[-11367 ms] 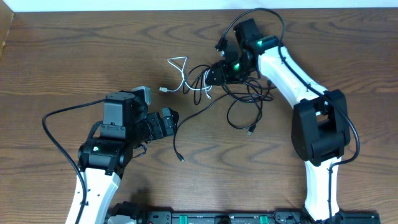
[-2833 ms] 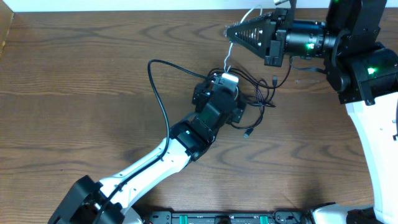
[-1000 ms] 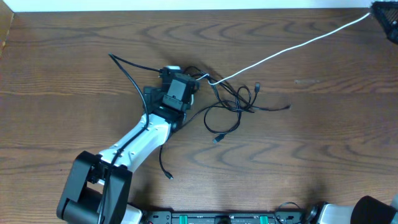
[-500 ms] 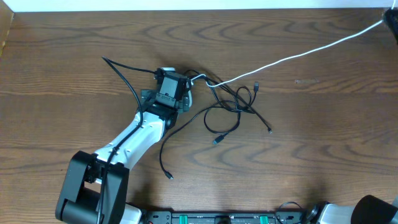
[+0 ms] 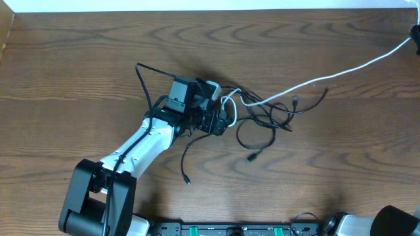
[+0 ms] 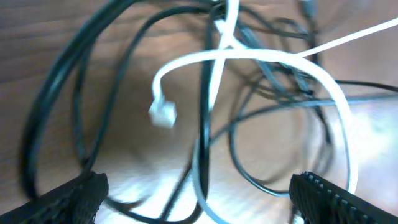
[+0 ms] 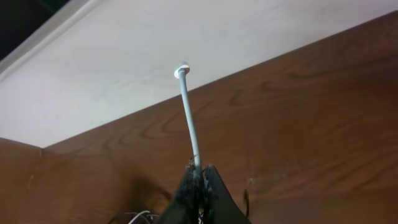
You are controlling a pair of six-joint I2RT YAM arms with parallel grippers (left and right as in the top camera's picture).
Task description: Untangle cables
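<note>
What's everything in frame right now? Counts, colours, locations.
white cable: 1, white, stretched from the tangle to the table's far right corner
black cables: several, exact count hidden in the tangle, black, mid-table
table: 1, brown wood, under everything
white surface: 1, white, beyond the table's far edge
left arm: 1, white and black, reaching to the tangle, jaws open over it
right arm: 1, dark, lower right corner overhead, jaws shut on the white cable near its plug
</note>
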